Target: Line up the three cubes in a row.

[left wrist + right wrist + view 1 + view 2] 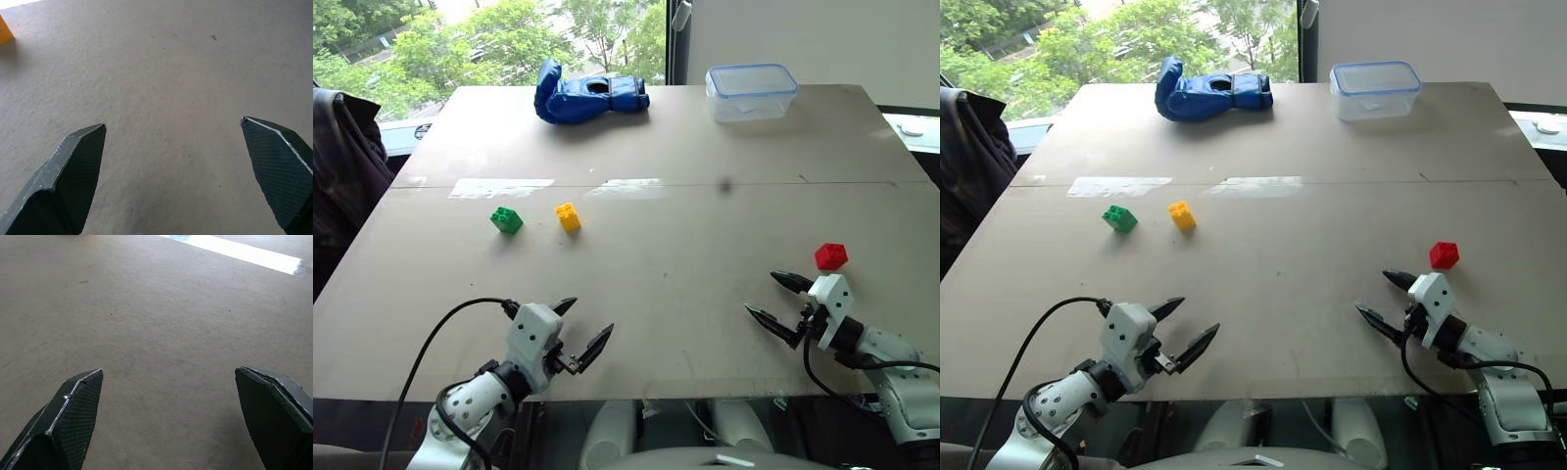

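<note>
At the lower left of the frame your left pincer (583, 329) hovered over the bare worktop (685, 196), jaws spread wide and holding nothing. Above it, left of centre, the green cube (506, 219) sat on the worktop with the yellow cube (568, 216) near it to the right, the two apart. Along the top edge lay the blue glove (587, 95), and further right the clear plastic box (750, 91). At the right of the frame the red cube (830, 257) stood well apart from the other two. Just below it, your right pincer (770, 297) was also wide and empty, its upper finger near the red cube but not touching.
</note>
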